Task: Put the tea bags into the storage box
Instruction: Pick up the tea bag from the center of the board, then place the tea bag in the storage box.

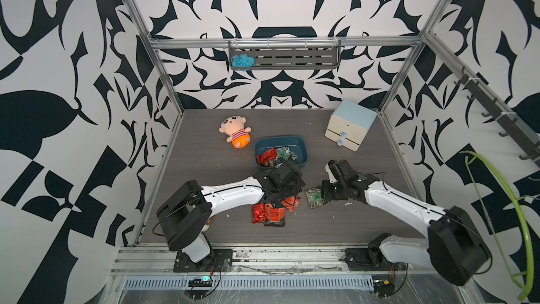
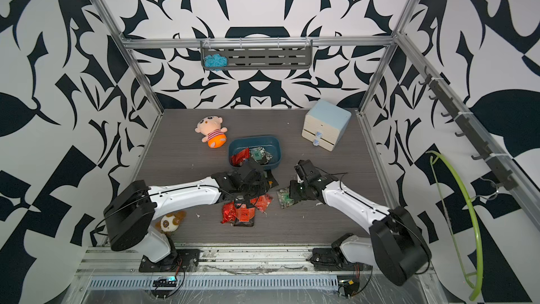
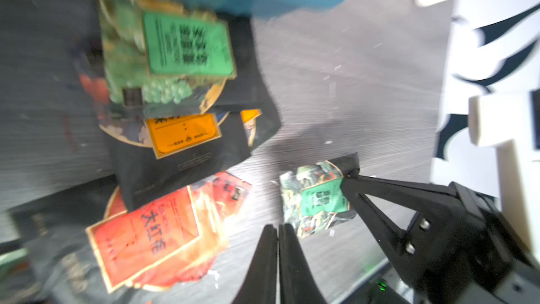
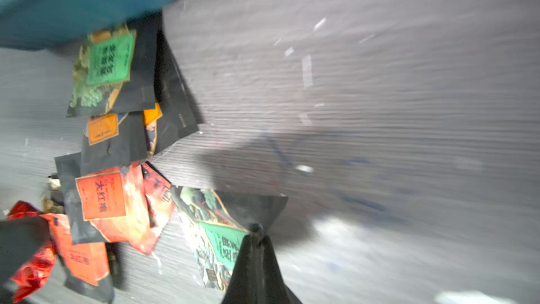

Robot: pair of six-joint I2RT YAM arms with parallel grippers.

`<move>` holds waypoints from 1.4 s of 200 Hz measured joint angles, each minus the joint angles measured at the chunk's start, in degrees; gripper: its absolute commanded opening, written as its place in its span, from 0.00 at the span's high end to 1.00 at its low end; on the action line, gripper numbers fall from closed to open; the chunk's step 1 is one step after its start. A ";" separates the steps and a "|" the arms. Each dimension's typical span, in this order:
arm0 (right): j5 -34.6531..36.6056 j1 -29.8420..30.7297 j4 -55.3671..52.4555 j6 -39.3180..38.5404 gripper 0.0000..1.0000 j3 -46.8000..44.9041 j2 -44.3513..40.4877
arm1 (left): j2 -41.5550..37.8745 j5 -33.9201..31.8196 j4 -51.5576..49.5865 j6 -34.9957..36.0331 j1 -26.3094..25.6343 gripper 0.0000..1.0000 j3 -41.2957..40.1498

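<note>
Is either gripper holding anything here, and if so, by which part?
The right gripper pinches the green-label tea bag at its dark edge beside the label. The left gripper is shut with nothing in it.

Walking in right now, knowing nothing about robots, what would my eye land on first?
Probably the bold black-and-white patterned walls around the table. Then the heap of shiny red and black tea bags at the table's front middle, with the right gripper pinching a green-labelled tea bag beside it. Behind sits the teal storage box, a few more already inside.
</note>
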 measured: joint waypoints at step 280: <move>10.21 2.67 -18.95 -25.53 1.00 62.88 50.71 | -37.90 -26.60 -11.47 -1.97 0.94 0.87 -21.92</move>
